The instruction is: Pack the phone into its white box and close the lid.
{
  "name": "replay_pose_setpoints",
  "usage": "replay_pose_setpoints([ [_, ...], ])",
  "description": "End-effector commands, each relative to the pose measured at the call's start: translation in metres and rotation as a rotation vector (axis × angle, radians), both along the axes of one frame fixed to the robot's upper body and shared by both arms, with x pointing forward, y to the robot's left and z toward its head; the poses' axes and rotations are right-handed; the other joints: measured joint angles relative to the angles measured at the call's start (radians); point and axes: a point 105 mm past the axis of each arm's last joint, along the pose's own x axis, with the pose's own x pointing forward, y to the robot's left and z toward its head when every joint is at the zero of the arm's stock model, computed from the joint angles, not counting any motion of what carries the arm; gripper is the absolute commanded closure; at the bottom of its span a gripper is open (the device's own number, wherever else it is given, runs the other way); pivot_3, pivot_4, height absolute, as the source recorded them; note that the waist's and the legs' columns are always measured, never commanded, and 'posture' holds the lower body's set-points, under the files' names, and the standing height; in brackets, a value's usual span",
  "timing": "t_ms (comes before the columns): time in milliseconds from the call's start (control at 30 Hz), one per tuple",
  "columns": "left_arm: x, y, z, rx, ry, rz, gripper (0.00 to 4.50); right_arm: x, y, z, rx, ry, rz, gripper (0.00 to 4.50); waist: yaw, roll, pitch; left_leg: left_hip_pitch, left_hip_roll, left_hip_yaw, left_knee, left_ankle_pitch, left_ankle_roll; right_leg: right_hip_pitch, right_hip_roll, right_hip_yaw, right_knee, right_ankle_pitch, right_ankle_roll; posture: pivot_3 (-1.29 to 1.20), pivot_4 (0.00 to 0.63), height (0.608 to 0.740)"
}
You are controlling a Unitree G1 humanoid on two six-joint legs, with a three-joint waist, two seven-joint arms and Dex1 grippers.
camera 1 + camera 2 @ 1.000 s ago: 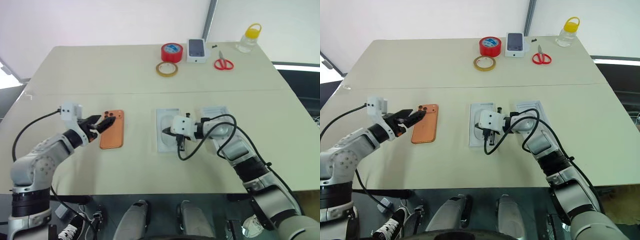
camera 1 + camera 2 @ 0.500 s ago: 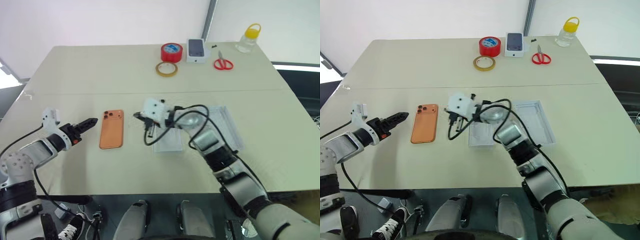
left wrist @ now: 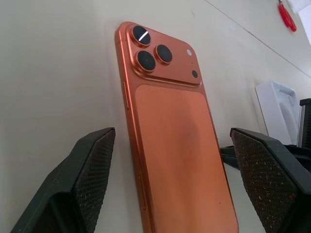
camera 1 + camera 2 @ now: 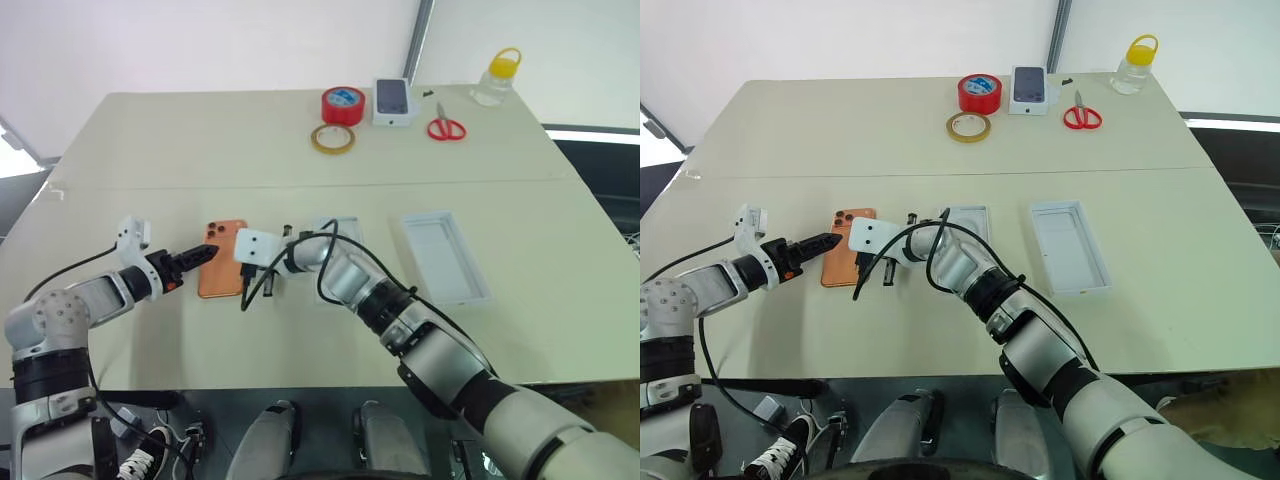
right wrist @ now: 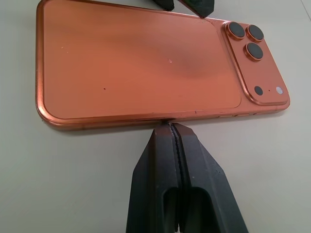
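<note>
The right pincer (image 5: 171,127), fingers pressed together, has swung across from over the white box (image 4: 337,236) to the long right edge of the phone (image 4: 222,259), tips at that edge. The left pincer (image 4: 207,253), fingers spread wide, has dropped to the phone's other long side. The phone lies flat, back up, on the beige surface (image 4: 200,140), long axis running away from the robot, camera cluster at the far end; smooth orange slab, rounded corners. The shallow white box sits just right of it.

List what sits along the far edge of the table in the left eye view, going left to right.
Tan tape ring → red tape roll → small phone carton → red scissors → yellow-capped bottle.
</note>
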Motion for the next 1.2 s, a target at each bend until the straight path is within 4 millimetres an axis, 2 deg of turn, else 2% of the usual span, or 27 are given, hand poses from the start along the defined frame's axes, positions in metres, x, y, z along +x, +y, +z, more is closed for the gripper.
replay_pose_setpoints([
  [33,-0.006,-0.032,-0.028,-0.055,0.108,-0.114,0.51,0.001,0.003,0.005,-0.006,-0.040,0.023,4.48,0.002,0.001,-0.002,0.000,0.000,0.000,0.000,0.000,0.000,0.000,0.000,0.000,0.000,0.000,0.000,0.00,0.150,0.740],
  [200,-0.003,-0.053,-0.029,-0.129,0.119,-0.157,0.51,0.004,-0.003,0.005,-0.008,-0.048,0.011,4.48,0.011,0.003,-0.004,0.001,-0.001,0.000,0.000,0.000,0.000,0.001,-0.001,0.000,0.000,0.000,0.000,0.00,0.150,0.740],
  [367,0.001,-0.055,-0.022,-0.172,0.104,-0.152,0.51,0.005,-0.007,0.003,-0.017,-0.058,0.008,4.48,0.011,0.003,-0.004,0.000,-0.002,-0.001,0.000,0.000,0.000,0.002,-0.001,-0.001,-0.001,0.000,0.000,0.00,0.150,0.740],
  [533,0.003,-0.048,-0.017,-0.179,0.091,-0.129,0.51,0.006,-0.009,0.002,-0.012,-0.054,-0.002,4.48,0.009,0.003,-0.004,0.000,-0.001,-0.001,0.000,0.000,0.000,0.002,-0.001,-0.001,-0.001,0.000,0.000,0.00,0.150,0.740],
  [633,0.003,-0.041,-0.017,-0.180,0.093,-0.109,1.41,0.007,-0.010,0.001,-0.013,-0.053,-0.002,4.50,0.005,0.003,-0.004,0.000,-0.001,-0.001,0.000,0.000,0.000,0.002,-0.001,-0.001,-0.001,0.000,0.000,0.00,0.150,0.740],
  [733,0.000,-0.039,-0.015,-0.182,0.096,-0.114,2.89,0.006,-0.009,0.002,-0.012,-0.055,-0.001,4.50,0.002,0.002,-0.004,0.000,-0.001,-0.001,0.000,0.000,0.000,0.001,-0.001,-0.001,-0.001,0.000,0.000,0.00,0.150,0.740],
  [1067,-0.005,-0.034,-0.015,-0.189,0.107,-0.099,2.89,0.008,-0.011,0.002,-0.010,-0.061,-0.007,4.50,-0.002,0.002,-0.004,0.000,-0.001,-0.001,0.000,0.000,0.000,0.001,0.000,0.000,0.000,0.000,0.000,0.00,0.150,0.740],
  [1167,-0.005,-0.034,-0.015,-0.205,0.110,-0.080,3.72,0.007,-0.011,0.000,-0.015,-0.059,-0.004,4.50,-0.005,0.002,-0.004,0.000,-0.001,-0.001,0.000,0.000,0.000,0.001,0.000,0.000,0.000,0.000,0.000,0.00,0.150,0.740],
  [1200,-0.005,-0.033,-0.016,-0.197,0.110,-0.079,4.13,0.007,-0.011,0.000,-0.014,-0.053,-0.005,4.50,-0.004,0.001,-0.005,0.000,-0.001,-0.001,0.000,0.000,0.000,0.001,0.000,-0.001,0.000,0.000,0.000,0.00,0.150,0.740],
])
